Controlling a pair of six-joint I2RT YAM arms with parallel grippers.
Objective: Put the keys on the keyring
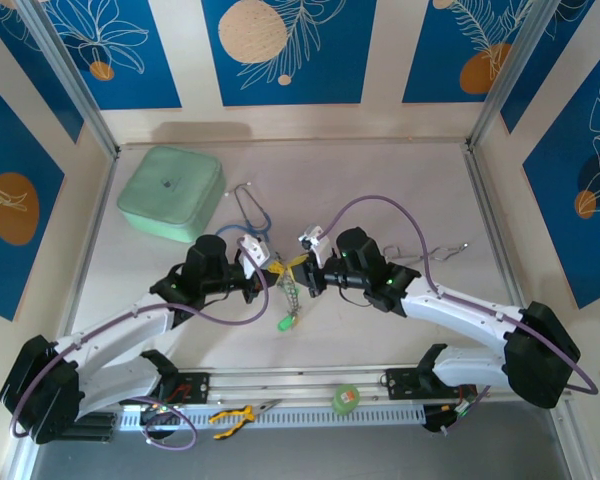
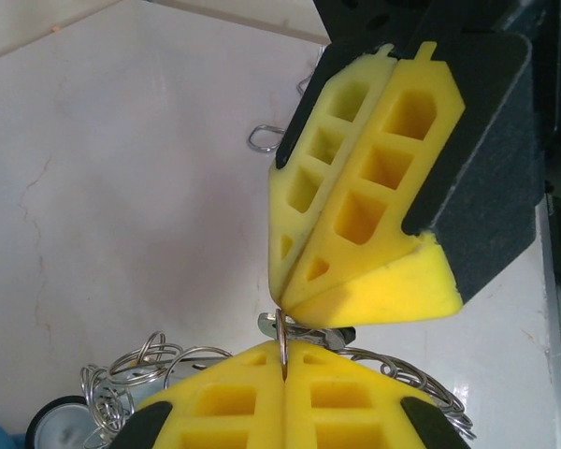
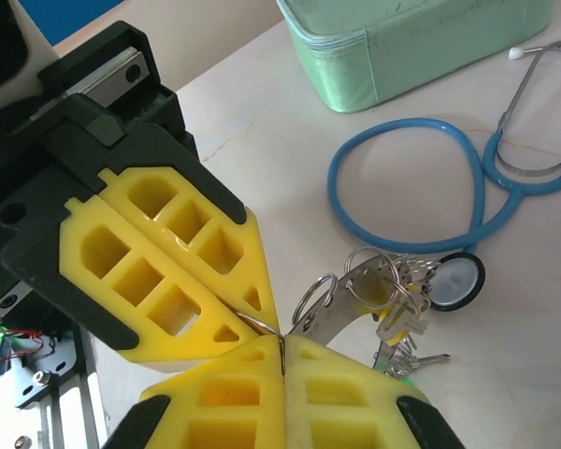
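You had the left gripper and right gripper pinched shut on the keyring, mid-worktop. Threading the keys likely needed its wire parted next.

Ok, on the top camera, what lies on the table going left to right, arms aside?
green case → blue stethoscope → keyring → bent silver wire

We see yellow fingers with a grid of square hollows and black backing, a silver keyring, silver keys with yellow and green tags, a blue stethoscope, a mint-green case, purple cables, and blue wall panels patterned with white leaf outlines and orange discs.
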